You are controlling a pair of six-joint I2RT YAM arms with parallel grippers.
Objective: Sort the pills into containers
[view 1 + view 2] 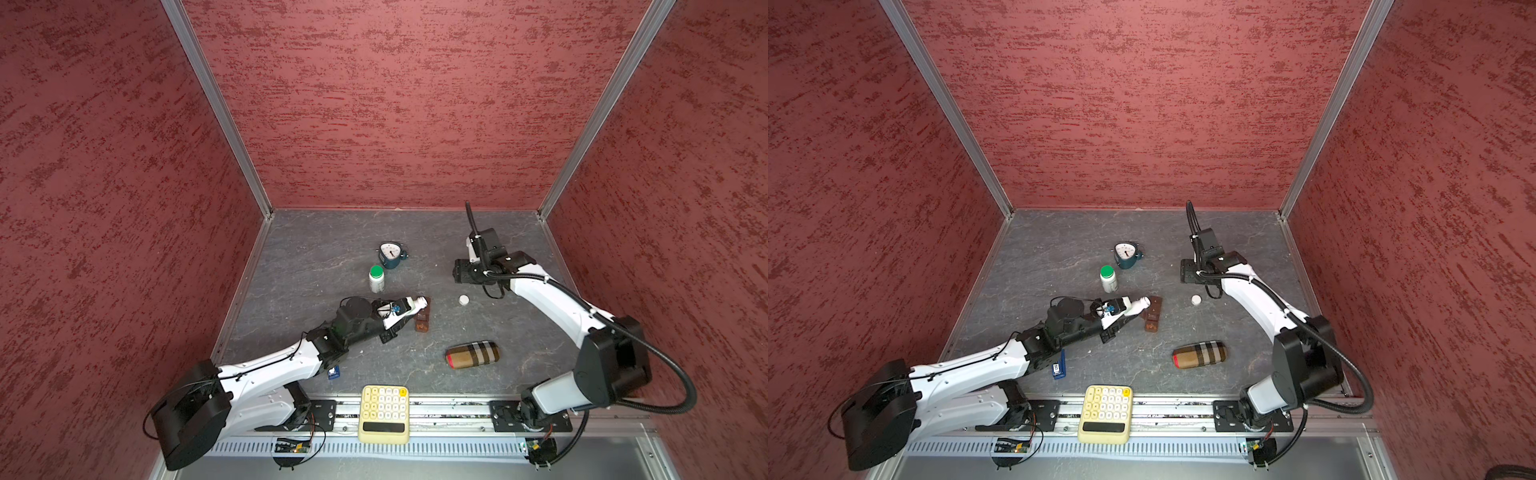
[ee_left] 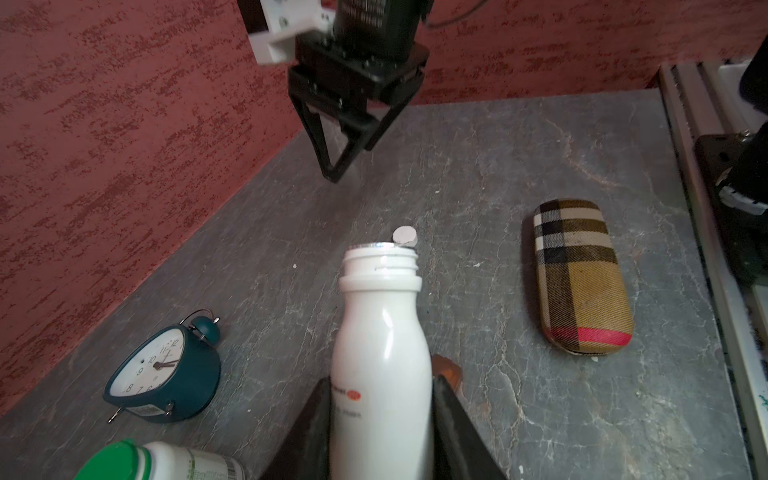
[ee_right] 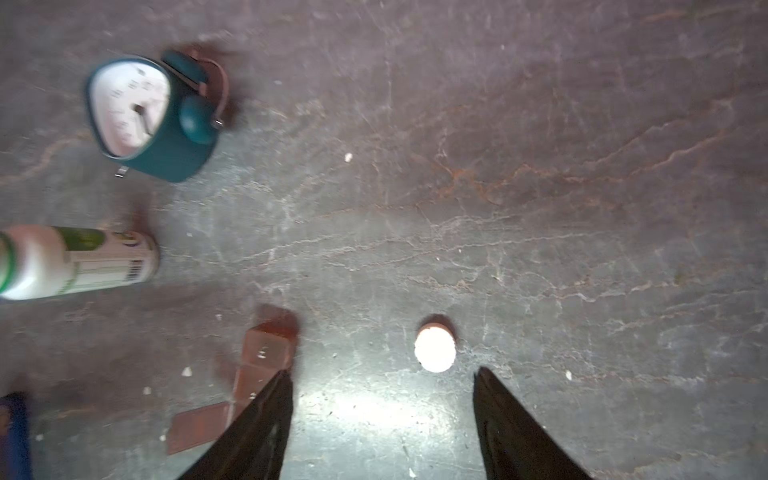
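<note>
Nearest us, just below centre in both top views, the left claw (image 2: 380, 390) is clamped round the body of the white bottle (image 2: 380, 332). The cap is off and the bottle lies almost level, neck out over the containers (image 1: 423, 320). That brown strip lies flat on the desk (image 1: 316, 266), right at the claw's tip. My read: it's light, stiff plastic that will skate if nudged. The small lids look like the fiddly bit, best flicked at a free edge with the strip pinned down. The bottle looks smooth and slick, so the hold round its wide body seems safest.

Pills? None I can pick out. The bottle's inside is hidden, and the white specks on the desk are too small to call. The neck covers the strip's far end, and which lids stand open I cannot tell, since the right wrist view is blurred.

Farther back, right of centre, the white cap (image 3: 435, 348) lies alone, with the right claw (image 3: 382, 372) above it, spread wide and empty.
</note>
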